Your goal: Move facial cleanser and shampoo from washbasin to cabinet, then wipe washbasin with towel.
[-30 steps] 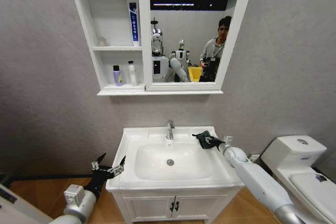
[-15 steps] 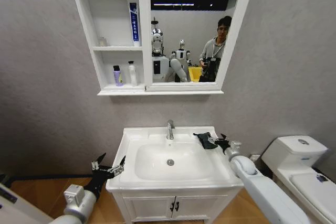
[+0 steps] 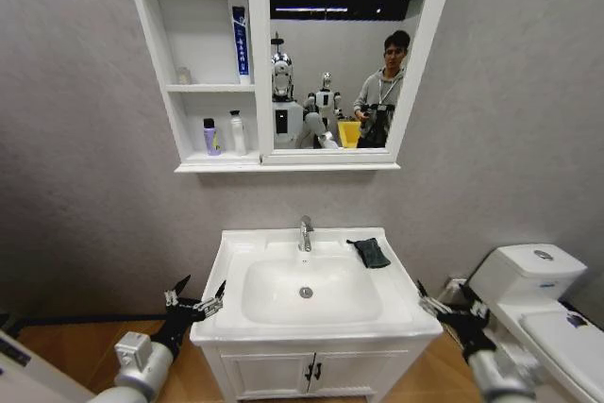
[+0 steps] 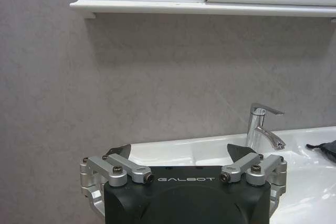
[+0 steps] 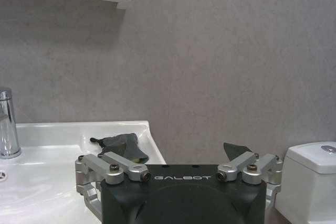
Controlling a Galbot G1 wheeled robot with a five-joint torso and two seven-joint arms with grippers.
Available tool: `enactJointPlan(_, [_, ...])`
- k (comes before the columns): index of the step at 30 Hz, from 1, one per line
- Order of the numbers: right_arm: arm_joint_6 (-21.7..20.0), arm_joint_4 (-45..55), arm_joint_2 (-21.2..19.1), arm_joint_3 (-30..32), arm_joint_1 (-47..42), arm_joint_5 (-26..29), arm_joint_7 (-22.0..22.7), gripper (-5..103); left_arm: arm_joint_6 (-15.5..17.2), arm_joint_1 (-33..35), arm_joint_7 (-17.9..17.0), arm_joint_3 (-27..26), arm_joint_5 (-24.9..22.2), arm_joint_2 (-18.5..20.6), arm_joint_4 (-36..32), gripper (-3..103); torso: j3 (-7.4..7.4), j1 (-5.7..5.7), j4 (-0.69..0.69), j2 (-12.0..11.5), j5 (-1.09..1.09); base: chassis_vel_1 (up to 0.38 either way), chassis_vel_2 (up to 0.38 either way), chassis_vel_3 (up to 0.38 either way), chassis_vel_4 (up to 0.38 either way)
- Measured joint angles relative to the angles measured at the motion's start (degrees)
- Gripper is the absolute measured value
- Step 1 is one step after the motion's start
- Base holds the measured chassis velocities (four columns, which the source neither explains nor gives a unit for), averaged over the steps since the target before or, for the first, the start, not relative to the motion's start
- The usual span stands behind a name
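Towel [image 3: 370, 252] lies folded on the washbasin [image 3: 236, 254] rim, ahead-left of the right pincer [image 3: 451, 309], which hangs open, empty; left pincer [image 3: 195, 301] open beside the opposite edge; bottles [image 3: 225, 133] sit in the cabinet [image 3: 160, 63]; wiping seems done, the towel released

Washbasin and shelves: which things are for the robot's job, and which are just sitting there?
For the job:
- washbasin
- cabinet
- towel on the washbasin's back right corner
- purple bottle and white bottle on the bottom shelf

Just there:
- toilet
- blue tube
- mirror
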Motion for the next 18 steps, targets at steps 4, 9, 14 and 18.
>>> enactJointPlan(4, [1.3, 1.7, 1.3, -1.4, -2.8, -1.8, -0.7, 100, 0.0, 0.0, 0.0, 0.0, 0.0, 0.0, 0.0, 100, 0.01, 0.01, 0.04, 0.0, 0.01, 0.000, 0.000, 0.000, 0.000])
enactJointPlan(9, [1.6, 2.3, 0.8, -1.7, -2.9, -1.3, -1.2, 100, 0.0, 0.0, 0.0, 0.0, 0.0, 0.0, 0.0, 100, 0.02, 0.02, 0.04, 0.0, 0.03, 0.000, 0.000, 0.000, 0.000])
enactJointPlan(14, [-0.2, 5.4, -0.2, -2.1, -3.0, 0.6, -0.8, 100, 0.0, 0.0, 0.0, 0.0, 0.0, 0.0, 0.0, 100, 0.02, 0.02, 0.03, 0.0, 0.03, 0.000, 0.000, 0.000, 0.000])
enactJointPlan(18, [-1.8, 7.6, -0.9, -2.0, -3.1, 1.1, -0.5, 100, 0.0, 0.0, 0.0, 0.0, 0.0, 0.0, 0.0, 100, 0.02, 0.02, 0.04, 0.0, 0.03, 0.000, 0.000, 0.000, 0.000])
